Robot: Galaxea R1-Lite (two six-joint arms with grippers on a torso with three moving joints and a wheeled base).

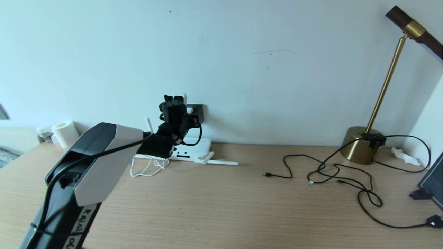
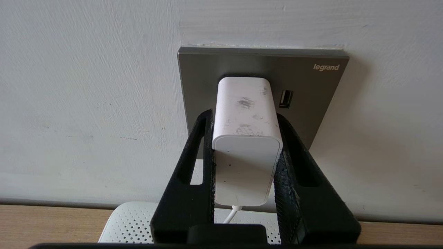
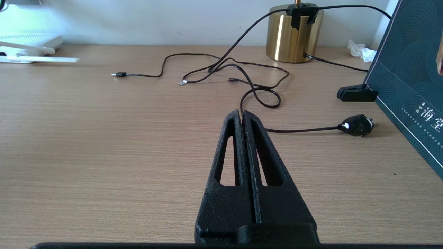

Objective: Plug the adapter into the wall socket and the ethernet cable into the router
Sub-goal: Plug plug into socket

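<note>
Head view: wood-grain desk [image 1: 225, 207] running along a pale wall, brass lamp [image 1: 360, 148] sitting far right, left hand [image 1: 174, 102] reaching up at the wall socket [image 1: 197, 110].
Left wrist: left hand clamping the adapter [image 2: 246, 138] against the socket, router [image 2: 131, 221] lying below.
Right wrist: right hand [image 3: 241, 116] hovering over the desk, fingers pressed together, gripping nothing.
</note>
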